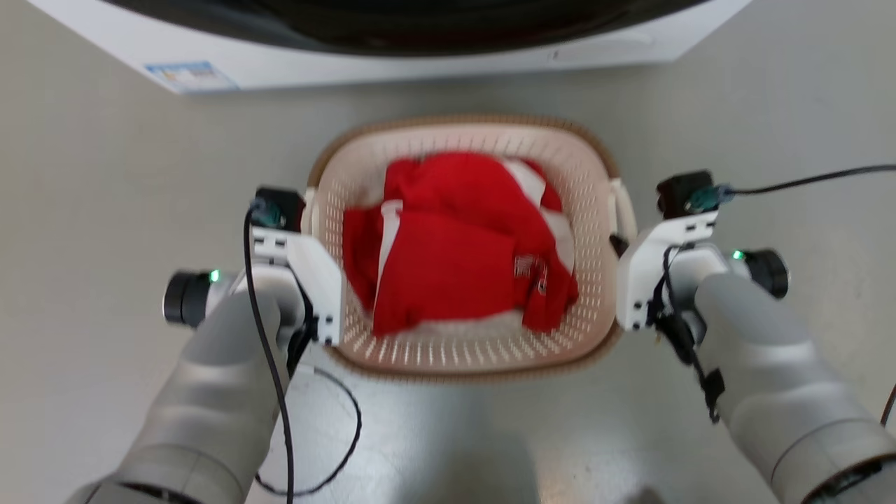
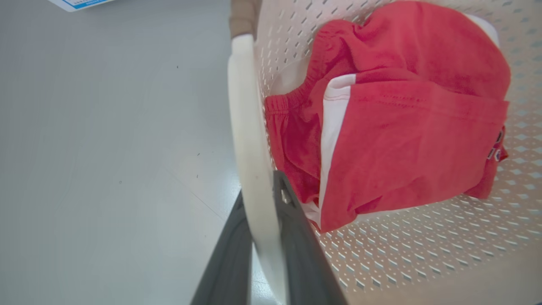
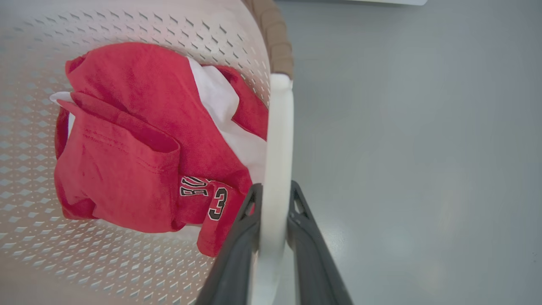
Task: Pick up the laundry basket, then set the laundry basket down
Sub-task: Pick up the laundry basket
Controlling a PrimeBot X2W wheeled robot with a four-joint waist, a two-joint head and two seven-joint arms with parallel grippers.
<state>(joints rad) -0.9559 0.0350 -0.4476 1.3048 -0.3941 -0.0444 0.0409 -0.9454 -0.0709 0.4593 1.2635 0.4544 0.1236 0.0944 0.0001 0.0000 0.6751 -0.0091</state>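
Clamped left gripper (image 2: pixel 260 190) and right gripper (image 3: pixel 275 186) fingers onto white side handles (image 2: pixel 250 127) of small cream perforated plastic laundry basket (image 1: pixel 588 329), just before large white washing machine (image 1: pixel 350 66). Seemingly finished grasping; had yet to lift and set down.

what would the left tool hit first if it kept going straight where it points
The white handle of the laundry basket, clamped in the left tool; beyond that, likely the floor.

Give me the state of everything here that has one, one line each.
Cream perforated plastic laundry basket with brown rim: upright, loaded, gripped by both handles.
Red and white clothes: crumpled inside basket.
Left gripper: shut on left white handle.
Right gripper: shut on right white handle.
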